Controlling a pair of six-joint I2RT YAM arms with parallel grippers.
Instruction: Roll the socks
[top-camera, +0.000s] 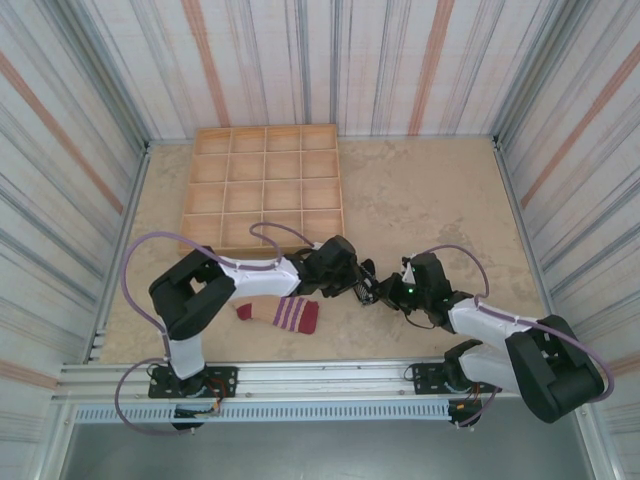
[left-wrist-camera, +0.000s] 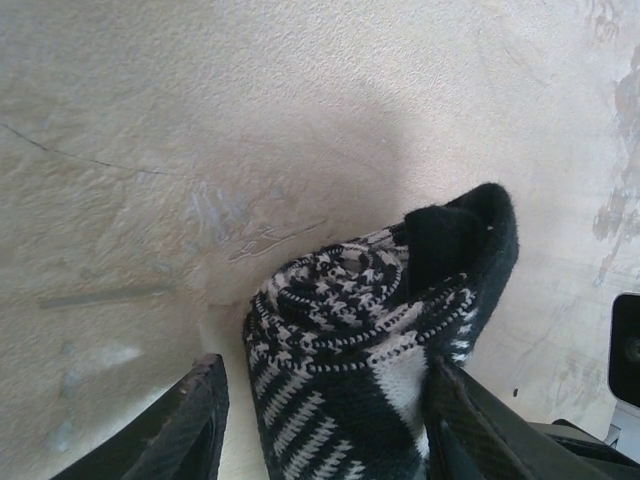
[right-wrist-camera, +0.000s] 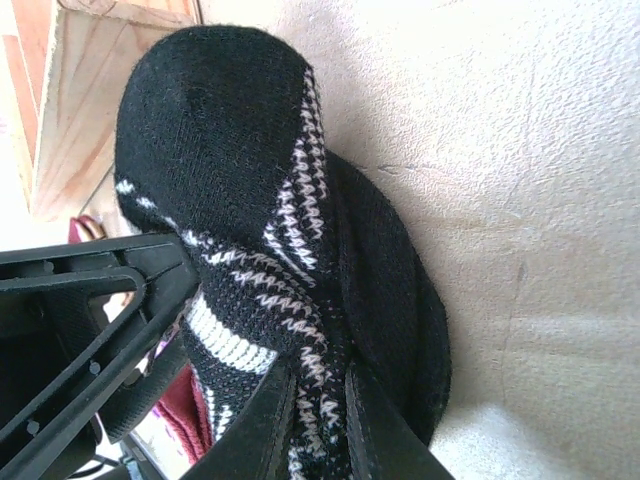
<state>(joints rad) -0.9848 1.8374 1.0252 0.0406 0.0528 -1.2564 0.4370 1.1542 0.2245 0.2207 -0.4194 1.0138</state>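
The black sock (left-wrist-camera: 370, 340) with its grey-white stripes sits wound into a loose roll on the table (top-camera: 430, 190), near the middle of the near half, between the two gripper heads. Its plain black end sticks up and out of the roll.

The left gripper (left-wrist-camera: 326, 365) straddles the roll with its jaws about half wide. In the left wrist view one finger touches the knit, while the other stands a little apart from it, with a strip of bare table between. The right gripper (right-wrist-camera: 318, 375) meets the roll from the opposite side. Its jaws are drawn narrow and pinch a fold of the striped fabric between them. In the right wrist view the left gripper's black finger crosses in front of the roll's lower left part and hides it.

The beige sock (top-camera: 285, 314) lies flat just left of the pair, near the front edge. Its dark red end points left and its purple-white stripes are on the right, partly under the left arm's forearm.

Behind the left arm lies a wooden compartment tray (top-camera: 215, 250), a grid of square cells reaching to the back of the table. Its near edge is just beyond the left wrist. Purple cables (top-camera: 135, 262) loop from both arms. Striped walls (top-camera: 300, 60) close the table on three sides.
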